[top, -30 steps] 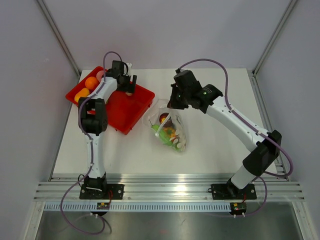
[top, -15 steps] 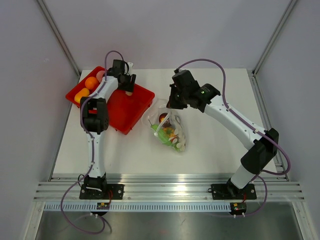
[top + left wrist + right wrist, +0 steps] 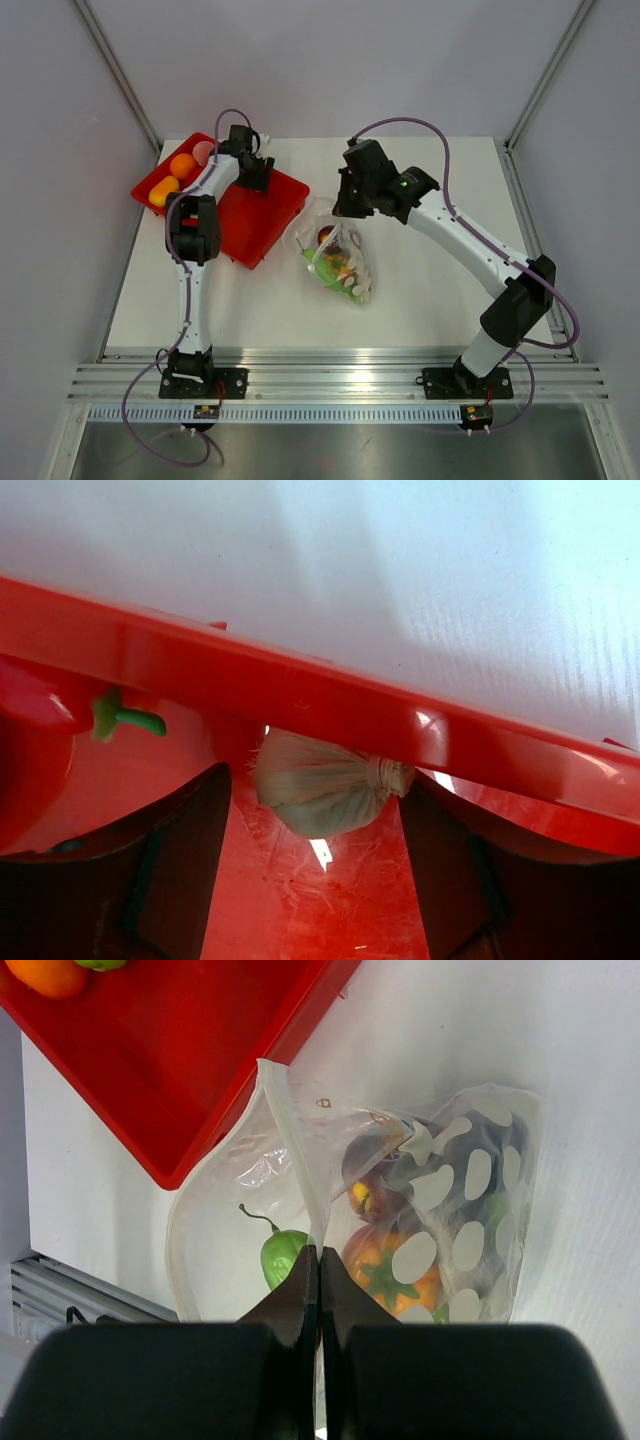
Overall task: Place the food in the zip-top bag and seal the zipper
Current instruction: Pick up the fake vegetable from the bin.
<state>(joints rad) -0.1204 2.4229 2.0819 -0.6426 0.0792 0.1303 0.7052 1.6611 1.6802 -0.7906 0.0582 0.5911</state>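
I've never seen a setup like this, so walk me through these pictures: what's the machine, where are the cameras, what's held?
These are two robot arms bolted to a white table, each ending in a two-finger gripper. One picture looks down from above; the other two come from cameras on the wrists. On the table lie a red tray with orange toy food and a clear zip-top bag holding several toy fruits. The right gripper is shut, pinching the bag's plastic. The left gripper is open inside the tray, fingers either side of a pale toy, apparently not gripping it.
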